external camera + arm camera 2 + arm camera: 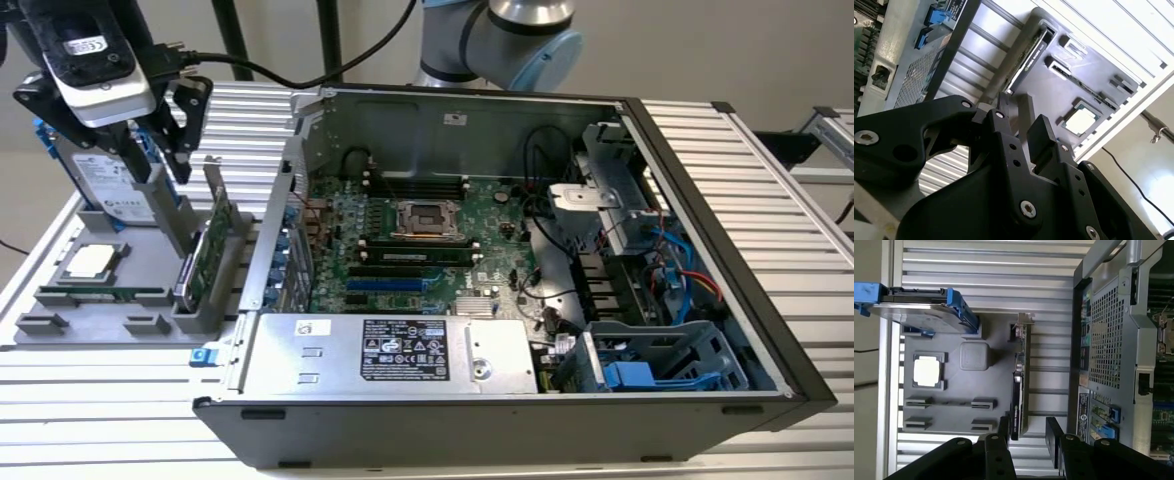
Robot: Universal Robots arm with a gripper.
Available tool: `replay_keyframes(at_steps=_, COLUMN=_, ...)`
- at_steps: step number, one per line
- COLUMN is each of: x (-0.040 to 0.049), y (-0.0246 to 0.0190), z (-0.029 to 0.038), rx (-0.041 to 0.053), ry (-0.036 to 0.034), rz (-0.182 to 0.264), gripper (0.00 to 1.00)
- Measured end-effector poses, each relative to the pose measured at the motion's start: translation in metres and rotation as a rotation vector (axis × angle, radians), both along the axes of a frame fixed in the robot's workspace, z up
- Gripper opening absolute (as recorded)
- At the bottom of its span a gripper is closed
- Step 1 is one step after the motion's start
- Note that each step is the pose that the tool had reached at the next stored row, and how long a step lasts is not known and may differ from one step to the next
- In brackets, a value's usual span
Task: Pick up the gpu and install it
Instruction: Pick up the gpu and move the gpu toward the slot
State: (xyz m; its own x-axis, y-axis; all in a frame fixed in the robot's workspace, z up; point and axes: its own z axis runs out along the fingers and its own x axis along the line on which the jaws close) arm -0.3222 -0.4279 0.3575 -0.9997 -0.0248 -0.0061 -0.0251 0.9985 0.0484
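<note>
The gripper (158, 140) hangs at 10 o'clock in the exterior view, over a gray tray (80, 325). Its 2 black fingers (1054, 437) stand apart with a gap between them, and nothing sits in the gap. So the pincer is open and holds nothing.

The gpu (214, 245) stands up on its edge in a slot of the tray. It is not in the computer yet. In the exterior view it is at 5 o'clock from the gripper and just beside the computer case (400, 440), which lies at 3 o'clock from it. In the first wrist view the gpu (1019, 385) looks like a thin dark strip, and one end comes near the fingers. I cannot tell if a finger touches it. In the second wrist view the gpu (1029, 60) sits past the fingertips (1040, 132).

A silver hard drive (100, 170) in a blue frame stands in the tray too, at 10 o'clock from the gpu. A small square chip (87, 262) lies flat at 6 o'clock from the drive. A long thin memory stick (94, 295) lies just past the chip.

The case is open, and its green board (414, 250) shows inside.
</note>
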Motion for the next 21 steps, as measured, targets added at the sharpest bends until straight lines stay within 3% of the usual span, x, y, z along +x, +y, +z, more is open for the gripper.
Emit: replay_keyframes(at_steps=21, x=0.0049, y=-0.0068, z=-0.0099, rx=0.0000, ry=0.0092, rz=0.029, gripper=1.00)
